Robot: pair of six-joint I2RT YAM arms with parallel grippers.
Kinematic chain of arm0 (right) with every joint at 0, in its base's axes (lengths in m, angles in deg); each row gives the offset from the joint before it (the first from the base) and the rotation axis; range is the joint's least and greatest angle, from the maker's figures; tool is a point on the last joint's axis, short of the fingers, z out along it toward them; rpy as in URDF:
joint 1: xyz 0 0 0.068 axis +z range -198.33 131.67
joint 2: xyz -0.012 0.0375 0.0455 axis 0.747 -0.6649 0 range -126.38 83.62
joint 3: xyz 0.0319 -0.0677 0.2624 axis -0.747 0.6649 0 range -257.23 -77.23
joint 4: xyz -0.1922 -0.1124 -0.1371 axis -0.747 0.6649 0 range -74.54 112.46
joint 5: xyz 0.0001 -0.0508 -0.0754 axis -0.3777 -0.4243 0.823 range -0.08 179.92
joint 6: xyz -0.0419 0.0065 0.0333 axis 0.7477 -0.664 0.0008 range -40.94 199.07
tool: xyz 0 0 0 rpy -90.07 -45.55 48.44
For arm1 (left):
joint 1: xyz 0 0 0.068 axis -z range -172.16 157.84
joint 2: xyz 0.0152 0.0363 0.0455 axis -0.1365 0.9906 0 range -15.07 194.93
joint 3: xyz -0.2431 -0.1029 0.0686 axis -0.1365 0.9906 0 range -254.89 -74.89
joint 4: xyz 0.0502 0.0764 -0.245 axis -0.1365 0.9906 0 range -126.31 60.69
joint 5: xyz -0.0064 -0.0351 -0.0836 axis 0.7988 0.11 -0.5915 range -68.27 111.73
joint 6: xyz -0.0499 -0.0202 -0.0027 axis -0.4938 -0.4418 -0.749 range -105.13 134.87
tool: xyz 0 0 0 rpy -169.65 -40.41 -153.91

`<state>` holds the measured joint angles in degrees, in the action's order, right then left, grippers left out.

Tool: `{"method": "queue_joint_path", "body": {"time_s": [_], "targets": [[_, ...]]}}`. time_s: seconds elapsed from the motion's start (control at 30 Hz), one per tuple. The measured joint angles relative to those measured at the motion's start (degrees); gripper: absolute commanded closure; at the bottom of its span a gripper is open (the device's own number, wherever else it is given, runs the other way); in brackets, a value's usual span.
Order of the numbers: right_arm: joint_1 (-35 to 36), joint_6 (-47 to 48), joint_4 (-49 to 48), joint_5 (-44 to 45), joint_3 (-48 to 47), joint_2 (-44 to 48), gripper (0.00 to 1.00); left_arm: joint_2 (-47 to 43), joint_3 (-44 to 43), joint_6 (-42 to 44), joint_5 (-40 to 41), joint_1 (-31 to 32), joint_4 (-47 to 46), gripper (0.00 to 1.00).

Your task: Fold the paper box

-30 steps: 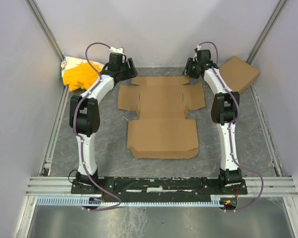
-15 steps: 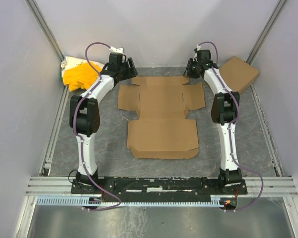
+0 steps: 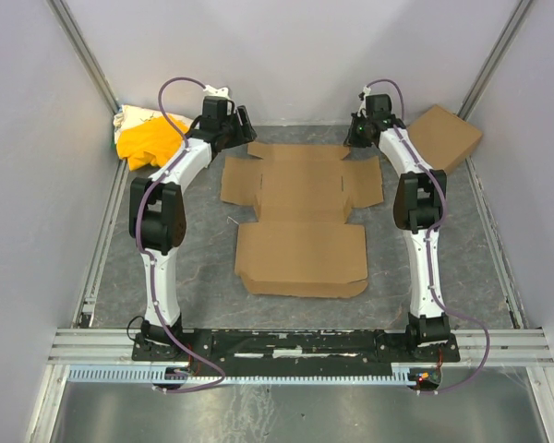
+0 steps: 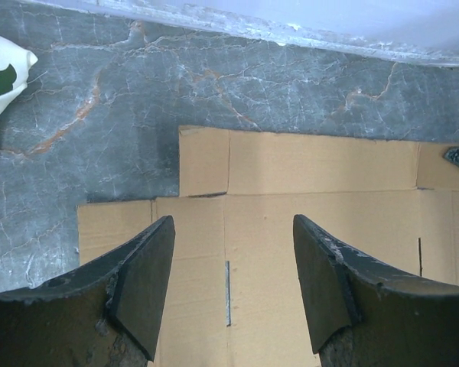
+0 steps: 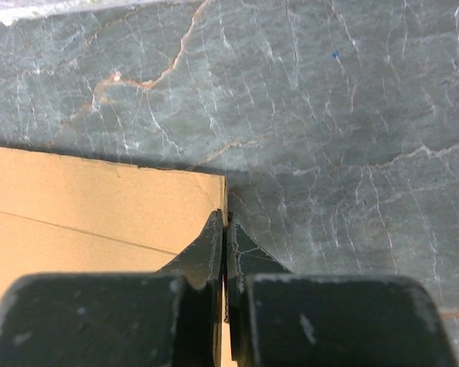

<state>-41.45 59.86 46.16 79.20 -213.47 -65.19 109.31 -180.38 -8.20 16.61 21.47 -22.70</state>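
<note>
The paper box (image 3: 302, 217) lies unfolded and flat on the grey marbled table, a brown die-cut sheet with creases and side flaps. My right gripper (image 3: 355, 135) is at its far right corner. In the right wrist view the right gripper (image 5: 226, 222) is shut on the thin edge of the paper box (image 5: 76, 206), whose corrugated rim shows between the fingers. My left gripper (image 3: 244, 129) hovers at the far left corner. In the left wrist view the left gripper (image 4: 232, 229) stands open above the paper box (image 4: 306, 168), touching nothing.
A second brown cardboard box (image 3: 443, 137) sits at the far right against the wall. A yellow-and-white cloth bundle (image 3: 146, 137) lies at the far left, its white edge (image 4: 0, 69) showing beside the left gripper. A small metal piece (image 3: 233, 220) lies left of the sheet.
The right gripper's jaws have closed onto the far right edge of the paper box, and the sheet has shifted slightly. The left gripper has stayed open in place.
</note>
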Motion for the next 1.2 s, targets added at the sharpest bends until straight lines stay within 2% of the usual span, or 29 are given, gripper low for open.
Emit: {"method": "queue_joint_path", "body": {"time_s": [0.27,0.4,0.63,0.77,1.03,1.2], "targets": [[0.1,2.6,-5.2,-0.3,17.3,11.4,0.98,-0.1,-0.6,0.0,-2.2,0.0,0.2,0.27],[0.2,5.4,-10.4,-2.0,28.6,21.0,0.98,-1.8,0.1,0.2,-5.0,0.0,0.6,0.24],[0.7,10.2,-27.4,-7.8,53.4,42.4,0.98,-14.9,11.5,3.3,-7.5,0.0,-0.9,0.29],[1.4,10.5,-34.9,-8.6,63.0,49.8,0.98,-21.0,15.5,5.2,-8.1,0.4,-0.6,0.33],[4.6,9.4,-44.6,-2.8,74.2,57.3,0.99,-27.4,16.7,10.8,-6.8,7.3,7.3,0.37],[6.4,9.4,-48.1,2.5,77.3,61.0,0.98,-28.0,16.7,12.5,-3.8,10.1,14.6,0.39]]}}
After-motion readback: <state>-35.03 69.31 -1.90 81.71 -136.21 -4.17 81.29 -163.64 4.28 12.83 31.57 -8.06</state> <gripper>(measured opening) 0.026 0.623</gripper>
